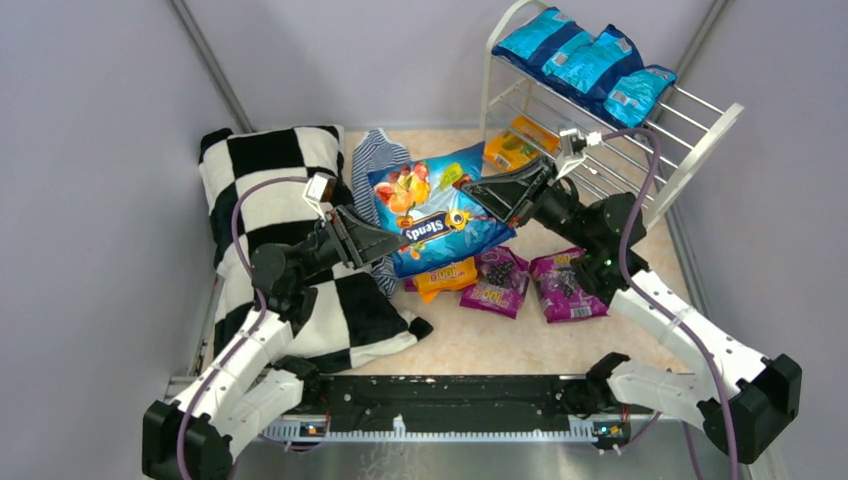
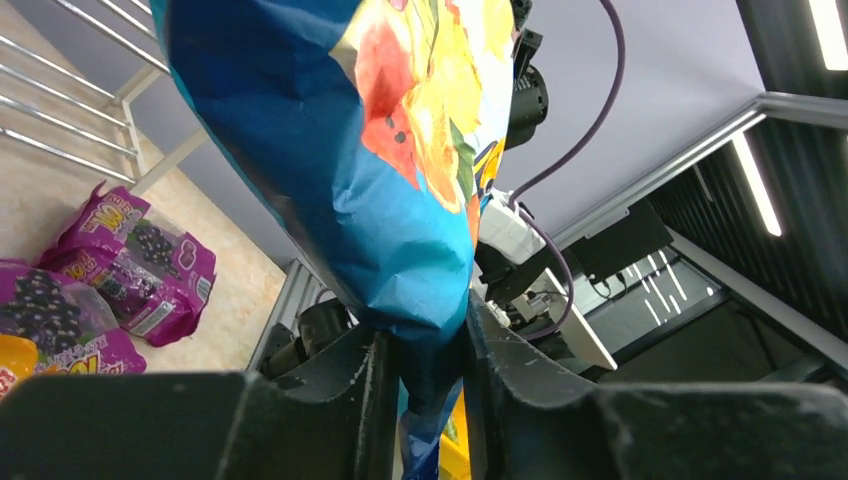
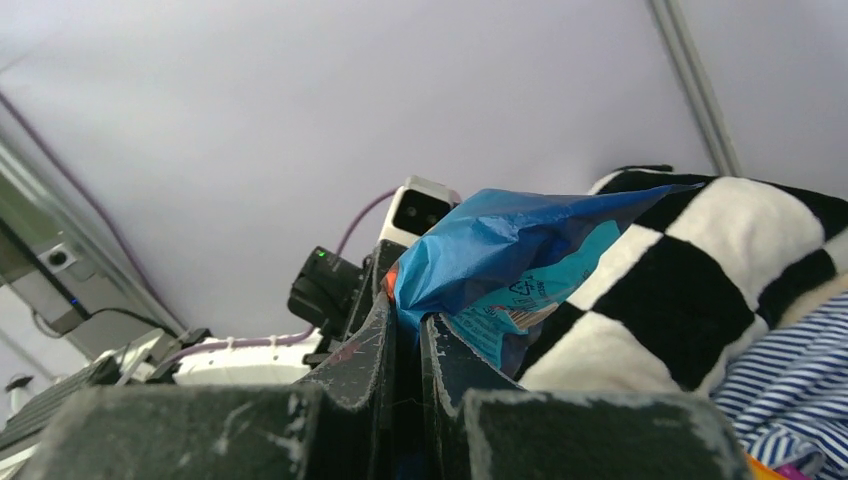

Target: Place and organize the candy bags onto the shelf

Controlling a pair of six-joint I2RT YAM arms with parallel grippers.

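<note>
Pinching one big blue bag (image 1: 435,215) by opposite edges with left jaws and right jaws, both narrowed onto film, suspending it above the desk (image 1: 520,340). Likely behaving light, crinkly and slick, so gripping the flat sealed seams. Seeing purple bags (image 2: 130,265) below the left jaws from the left wrist; pillow (image 3: 690,290) and striped cloth (image 3: 790,370) beyond the right jaws from the right wrist; blue bags (image 1: 590,60) atop the shelf (image 1: 488,90) only from overhead.

Lab test cell: grey partition walls (image 1: 90,200), aluminium framing (image 1: 210,60), ceiling strip lights (image 2: 757,185).
</note>
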